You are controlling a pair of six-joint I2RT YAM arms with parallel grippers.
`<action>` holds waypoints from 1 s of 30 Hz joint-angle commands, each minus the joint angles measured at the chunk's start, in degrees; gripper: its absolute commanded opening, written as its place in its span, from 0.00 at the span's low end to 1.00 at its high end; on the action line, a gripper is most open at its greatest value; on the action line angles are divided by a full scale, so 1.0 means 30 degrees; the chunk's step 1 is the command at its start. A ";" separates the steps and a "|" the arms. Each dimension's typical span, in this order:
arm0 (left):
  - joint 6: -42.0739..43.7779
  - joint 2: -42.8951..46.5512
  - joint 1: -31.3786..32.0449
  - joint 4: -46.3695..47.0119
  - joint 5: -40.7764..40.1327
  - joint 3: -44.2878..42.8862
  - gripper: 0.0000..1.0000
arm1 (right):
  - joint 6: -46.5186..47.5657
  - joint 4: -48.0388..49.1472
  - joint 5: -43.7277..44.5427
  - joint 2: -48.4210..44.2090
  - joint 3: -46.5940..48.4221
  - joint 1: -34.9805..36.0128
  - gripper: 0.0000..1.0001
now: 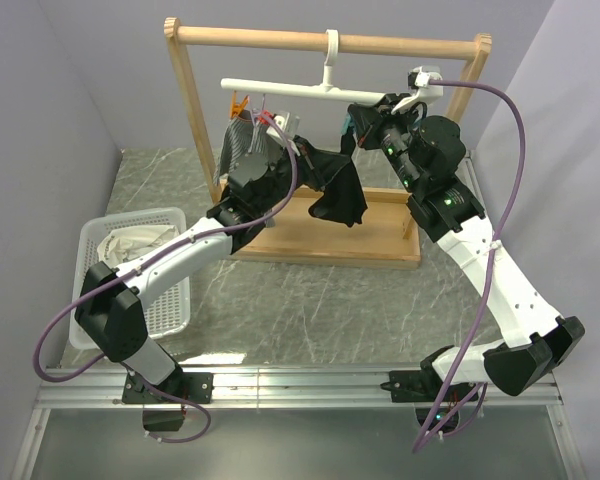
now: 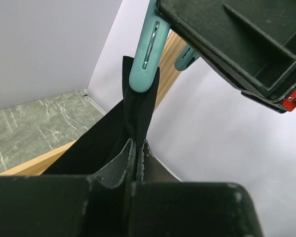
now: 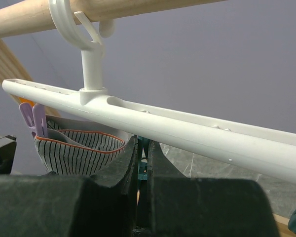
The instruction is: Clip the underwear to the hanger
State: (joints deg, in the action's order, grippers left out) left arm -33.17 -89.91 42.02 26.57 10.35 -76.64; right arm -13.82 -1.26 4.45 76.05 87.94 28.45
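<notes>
Black pads of our left tool [image 2: 136,148] are pressed tight together on a fold of the underwear [image 2: 96,143]. Just above that grip, a teal clip [image 2: 145,54] bites the same edge of the fabric. From there the underwear drapes down in front of the wooden rack's base, between our two arms.

Our right tool [image 3: 142,148] sits just under the hanger [image 3: 187,126], closed to a thin slit. A bit of teal shows in the gap, and we cannot tell whether it is gripped.

The hanger's hook loops over the wooden rail [image 3: 29,17]. Toward its far end a striped garment [image 3: 74,153] hangs from a purple clip [image 3: 32,118]. On the worktop [image 1: 310,300], beside our left arm, a white basket [image 1: 170,215] holds a cream cloth [image 1: 130,245].
</notes>
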 commanded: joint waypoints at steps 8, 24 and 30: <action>0.0039 -0.0147 -0.0090 0.0900 0.0271 -0.1728 0.00 | -0.0255 0.0009 -0.0369 -0.0624 0.0129 -0.0107 0.00; 0.0128 -0.0851 -0.0237 0.0636 0.0272 -0.2314 0.00 | -0.0402 -0.0079 -0.0487 -0.0595 0.0276 -0.0195 0.09; 0.0128 -0.0939 -0.0413 0.0753 0.0242 -0.2490 0.00 | -0.0402 -0.0196 -0.0487 -0.0565 0.0422 -0.0254 0.20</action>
State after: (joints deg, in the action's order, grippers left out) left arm -33.43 -92.75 41.23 26.28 10.68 -80.82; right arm -14.17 -1.28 3.51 76.05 87.94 28.08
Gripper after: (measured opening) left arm 0.015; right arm 0.201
